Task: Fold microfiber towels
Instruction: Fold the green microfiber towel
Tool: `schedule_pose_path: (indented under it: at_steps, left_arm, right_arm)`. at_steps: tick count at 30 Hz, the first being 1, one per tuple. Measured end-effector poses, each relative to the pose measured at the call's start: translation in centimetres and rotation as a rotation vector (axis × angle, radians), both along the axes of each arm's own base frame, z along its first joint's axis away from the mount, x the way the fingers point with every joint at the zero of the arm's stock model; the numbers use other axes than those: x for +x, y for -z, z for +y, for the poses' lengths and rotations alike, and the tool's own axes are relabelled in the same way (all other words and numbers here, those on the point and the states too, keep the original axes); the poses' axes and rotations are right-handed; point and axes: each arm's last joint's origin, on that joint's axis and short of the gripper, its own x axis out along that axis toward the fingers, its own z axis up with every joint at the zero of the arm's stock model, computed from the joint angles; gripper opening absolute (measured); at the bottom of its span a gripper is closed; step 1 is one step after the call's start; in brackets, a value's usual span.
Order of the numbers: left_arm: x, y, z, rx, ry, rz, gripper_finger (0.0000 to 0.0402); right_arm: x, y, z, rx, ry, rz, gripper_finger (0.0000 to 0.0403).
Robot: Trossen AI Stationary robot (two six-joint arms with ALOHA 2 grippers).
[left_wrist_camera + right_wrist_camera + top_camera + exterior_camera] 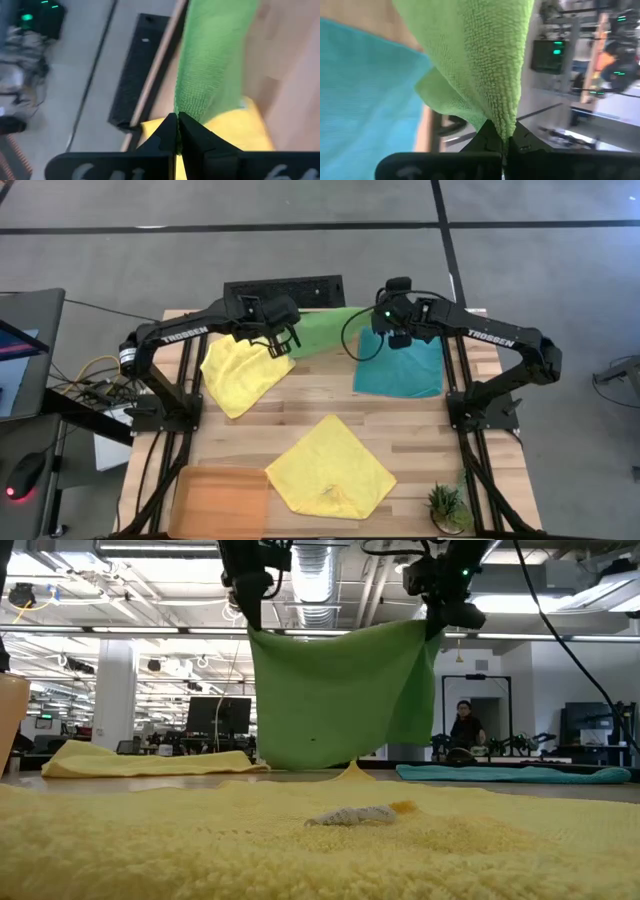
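1. Writing: white "TROSSEN" lettering runs along the upper link of each arm in the high view; no other text can be read.
2. The left gripper is raised over the far left part of the table, its arm reaching in from the left edge and bent at the elbow. Its jaws are clamped on one top corner of the green towel — the left wrist view shows the dark fingers pressed together on the cloth's edge.
3. The right gripper is raised at the far right, its arm coming in from the right edge. Its jaws pinch the other top corner of the green towel; in the right wrist view the cloth bunches into the closed fingertips.
4. The green towel hangs between the two grippers like a curtain, its top edge sagging slightly, its lower edge close to the tabletop in the low view.
5. A yellow towel lies crumpled at the far left, just below the left gripper in the high view.
6. The teal towel lies flat at the far right, under the right gripper.
7. A second yellow towel lies spread as a diamond near the front centre.
8. An orange tray sits at the front left, a small plant at the front right.
9. A person shows far back in the room — well apart from the table.
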Motion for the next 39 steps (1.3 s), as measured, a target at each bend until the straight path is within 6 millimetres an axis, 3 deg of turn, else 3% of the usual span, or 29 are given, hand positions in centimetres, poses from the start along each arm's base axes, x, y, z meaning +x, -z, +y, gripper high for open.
schedule_pose_path:
  at_steps: [12, 19, 29, 36, 39]
  left_arm:
    - [0.5, 2.9, -4.8, -0.353, 0.218, 0.066, 0.0]
    - [0.4, 4.7, -6.7, -0.478, 0.262, 0.119, 0.0]
    - [0.3, 8.3, -9.2, -0.644, 0.296, 0.164, 0.0]
    - [0.4, 10.7, -9.8, -0.692, 0.273, 0.133, 0.0]
    - [0.3, 12.0, -9.9, -0.719, 0.281, 0.121, 0.0]
  right_arm:
    - [-0.6, 3.0, 4.2, 0.438, -0.04, 0.031, 0.0008]
    - [-0.9, 5.0, 6.0, 0.507, -0.068, 0.107, 0.0008]
    - [-0.7, 5.2, 8.6, 0.804, -0.065, 0.061, 0.0008]
    - [-0.4, 5.3, 9.4, 0.831, -0.039, 0.025, 0.0008]
    - [-0.4, 6.5, 9.4, 0.866, 0.003, 0.001, 0.0008]
